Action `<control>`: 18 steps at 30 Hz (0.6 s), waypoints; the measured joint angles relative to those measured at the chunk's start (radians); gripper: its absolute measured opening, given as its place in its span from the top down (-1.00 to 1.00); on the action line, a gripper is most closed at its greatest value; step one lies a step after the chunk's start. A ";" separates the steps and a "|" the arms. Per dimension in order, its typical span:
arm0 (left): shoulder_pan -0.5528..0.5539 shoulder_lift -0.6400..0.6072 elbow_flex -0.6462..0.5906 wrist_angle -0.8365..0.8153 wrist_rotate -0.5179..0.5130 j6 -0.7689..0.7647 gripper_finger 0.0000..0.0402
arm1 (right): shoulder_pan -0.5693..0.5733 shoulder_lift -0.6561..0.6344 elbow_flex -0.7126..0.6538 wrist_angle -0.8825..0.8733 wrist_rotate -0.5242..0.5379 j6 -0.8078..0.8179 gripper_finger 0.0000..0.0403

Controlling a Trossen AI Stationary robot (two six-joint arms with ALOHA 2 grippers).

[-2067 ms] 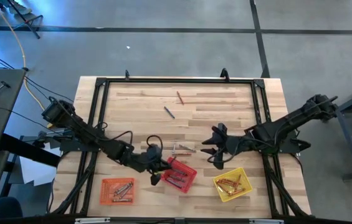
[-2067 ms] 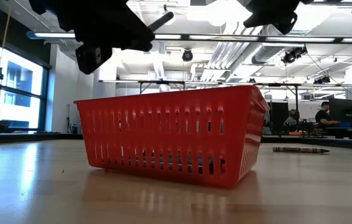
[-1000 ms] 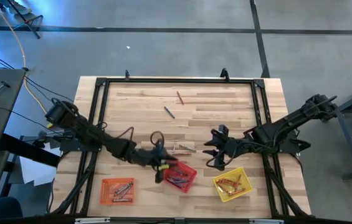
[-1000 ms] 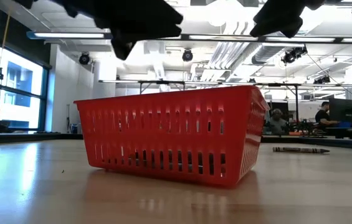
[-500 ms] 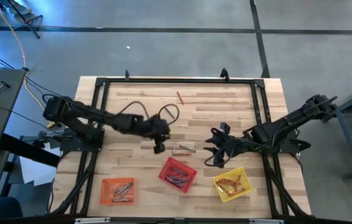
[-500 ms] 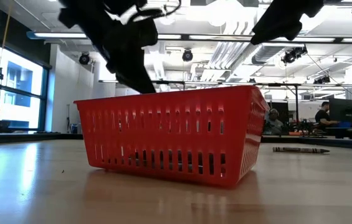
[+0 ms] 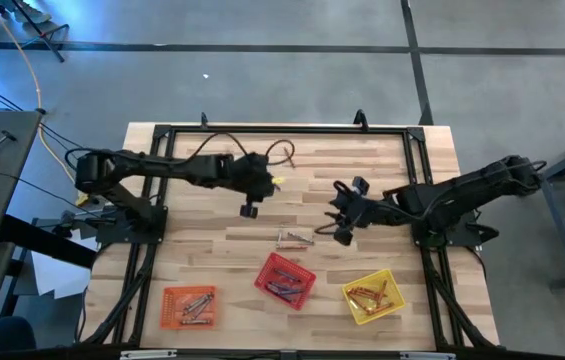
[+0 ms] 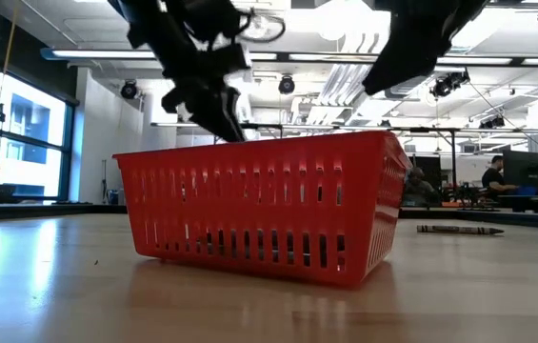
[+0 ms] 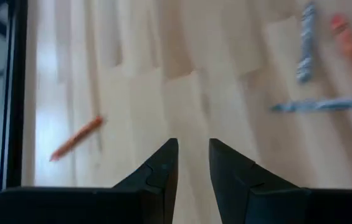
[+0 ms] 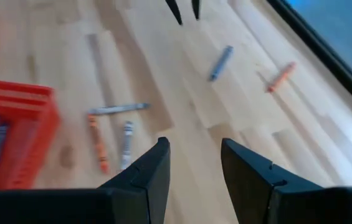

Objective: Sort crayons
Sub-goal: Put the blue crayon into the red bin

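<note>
Worktop [image 7: 382, 160]: pale wood planks, black frame | crayons [image 7: 295, 239]: thin paper-wrapped sticks mid-table, one orange [image 7: 288, 155] near far edge, labels unreadable | baskets [image 7: 284, 280]: square slotted plastic, near edge | left gripper [image 7: 250, 207]: narrow gap, empty | right gripper [image 7: 338, 229]: wide, empty.

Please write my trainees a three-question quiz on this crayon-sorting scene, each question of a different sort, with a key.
1. Seen from above, which basket stands between the other two? A orange, B red basket, C yellow.
2. True or false: the right gripper holds a crayon.
3. Fill in: in the right wrist view, ___ loose crayons lie on the table close beside the red basket.

Key: 1 B. 2 False; its fingers stand apart with nothing between them. 3 Three.
</note>
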 joint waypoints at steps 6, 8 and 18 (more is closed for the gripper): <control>0.120 0.072 -0.001 0.036 0.062 -0.003 0.62 | -0.098 0.000 0.000 -0.075 0.019 -0.006 0.32; 0.151 0.103 -0.001 0.055 0.098 -0.004 0.62 | -0.127 0.000 0.000 -0.100 0.020 -0.007 0.32; 0.193 0.199 -0.001 0.062 0.126 -0.027 0.62 | -0.212 0.000 0.000 -0.171 0.021 -0.014 0.32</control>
